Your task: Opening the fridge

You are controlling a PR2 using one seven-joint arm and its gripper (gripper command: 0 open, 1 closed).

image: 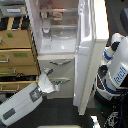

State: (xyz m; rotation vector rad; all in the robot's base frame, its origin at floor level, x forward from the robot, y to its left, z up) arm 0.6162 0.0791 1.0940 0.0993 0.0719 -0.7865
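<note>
The tall white fridge [62,50] stands in the middle of the exterior view. Its large upper door [90,55] is swung wide open toward the exterior view's right, edge-on to the camera, and shows lit shelves with a few items inside. Below are two closed drawers with curved silver handles [61,62]. My gripper [51,79] comes in from the lower left, in front of the left end of the lower drawer. Its fingers look spread apart and hold nothing. The door's sticker is hidden.
A wooden drawer cabinet [17,55] stands right next to the fridge on the exterior view's left, close to my forearm [20,105]. The white-and-blue robot body [115,67] stands at the right, just behind the open door. The floor is dark.
</note>
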